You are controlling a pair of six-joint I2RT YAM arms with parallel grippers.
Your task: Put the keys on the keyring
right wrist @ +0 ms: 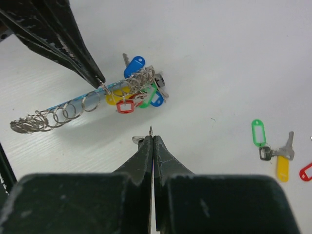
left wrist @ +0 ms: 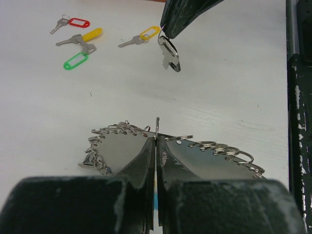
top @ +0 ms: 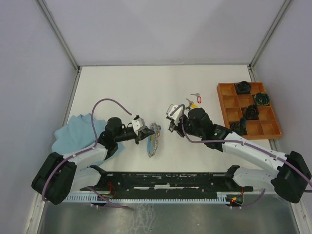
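The left gripper (left wrist: pixel 156 142) is squeezed shut on the keyring (left wrist: pixel 209 146), which sits right at its tips with a bunch of tagged keys (right wrist: pixel 139 97) hanging on it. The right gripper (right wrist: pixel 152 141) is squeezed shut on one silver key (left wrist: pixel 169 54) and holds it up near the keyring, not touching it. Some loose keys (left wrist: pixel 83 45) lie farther off on the white table (left wrist: pixel 234 87).

Light fell evenly from above; the white desk (top: pixel 146 83) was bright, nearly washed out in my wrist views. Shadows under the keyring (right wrist: pixel 73 105) were soft and faint. The near body of my left gripper (left wrist: pixel 156 141) was blurred; the far keys (left wrist: pixel 80 39) were sharp.
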